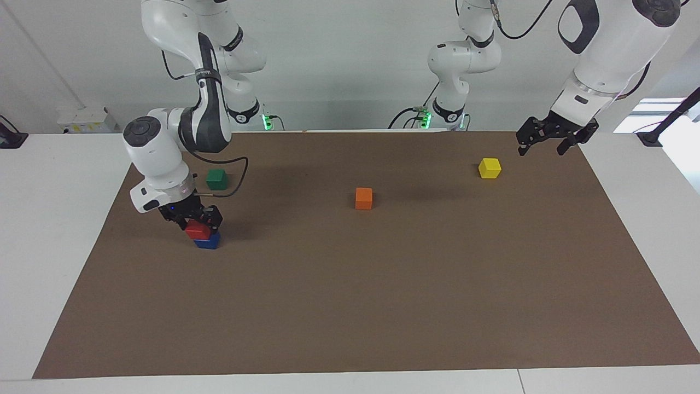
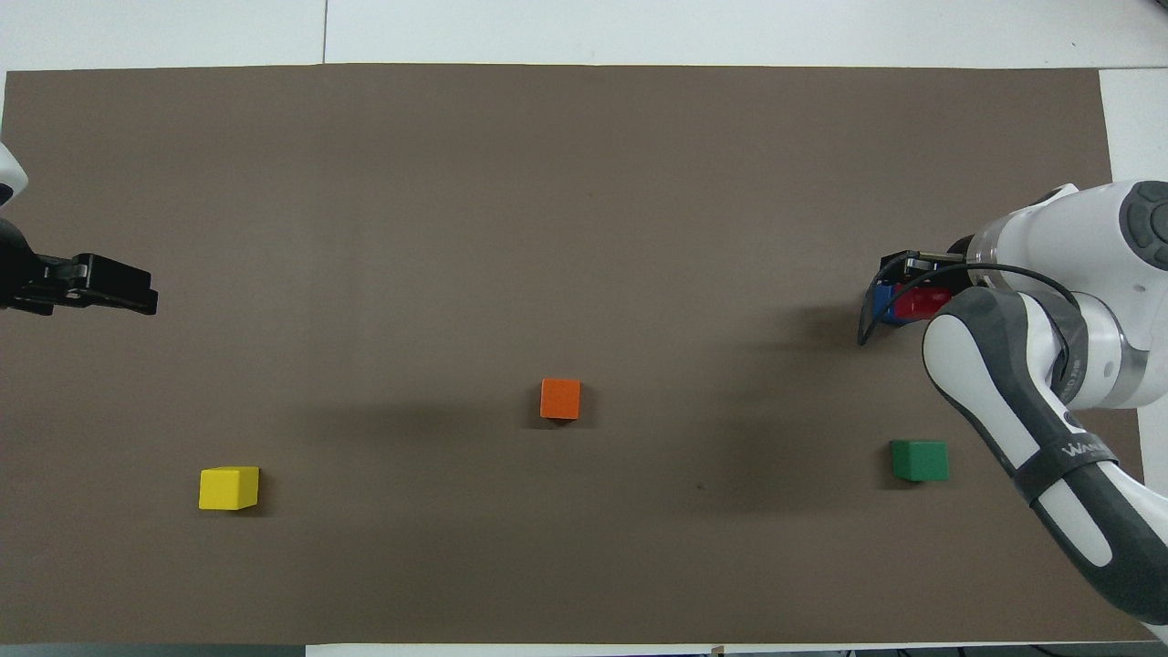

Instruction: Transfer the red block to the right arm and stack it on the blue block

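My right pincer (image 1: 198, 218) stands spread around the red block (image 1: 197, 230), which sits slightly skewed on the blue block (image 1: 208, 241). I should lift straight up, no sideways nudge. Left pincer (image 1: 549, 138) waits spread.

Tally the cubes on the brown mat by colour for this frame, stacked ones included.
red block: 1, resting on the blue one
blue block: 1
green cube: 1
orange cube: 1
yellow cube: 1
Total: 5 cubes
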Controlling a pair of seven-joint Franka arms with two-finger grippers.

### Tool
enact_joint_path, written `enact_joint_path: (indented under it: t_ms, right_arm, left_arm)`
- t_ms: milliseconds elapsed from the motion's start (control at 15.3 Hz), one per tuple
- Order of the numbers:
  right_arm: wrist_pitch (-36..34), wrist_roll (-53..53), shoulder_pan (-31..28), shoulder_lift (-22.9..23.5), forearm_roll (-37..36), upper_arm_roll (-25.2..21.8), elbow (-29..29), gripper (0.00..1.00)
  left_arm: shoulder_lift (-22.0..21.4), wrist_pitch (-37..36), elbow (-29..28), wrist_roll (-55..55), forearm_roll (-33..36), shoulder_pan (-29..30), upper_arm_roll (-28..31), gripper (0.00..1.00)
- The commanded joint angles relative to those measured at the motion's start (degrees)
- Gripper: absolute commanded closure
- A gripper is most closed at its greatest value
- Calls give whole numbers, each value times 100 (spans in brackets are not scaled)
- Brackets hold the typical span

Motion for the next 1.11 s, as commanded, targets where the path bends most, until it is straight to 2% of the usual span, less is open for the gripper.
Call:
enact_joint_path:
  t_ms: [0,261,456,651,847,1042]
  right_arm:
    - [-430,-6,-26,-28,-123,31,308,5]
    - [-1536,-41,-26,-106,-62,57,1150,3]
    - [-2039,-58,-35,-238,-53,66,1696,1]
    - [-2223,-58,-35,-554,-35,75,1812,0]
    - [-2829,-76,-26,-1019,192,75,1812,0]
    - [-3173,-602,-26,-1433,211,84,1838,0]
  left_arm:
    - [-108,5,-100,35,122,2,8,0]
    - [-108,5,-92,35,122,2,8,0]
    - [-108,5,-100,35,122,2,8,0]
    - [-108,5,-101,35,114,2,8,0]
    - [-108,5,-100,35,122,2,8,0]
    - [-108,5,-100,35,122,2,8,0]
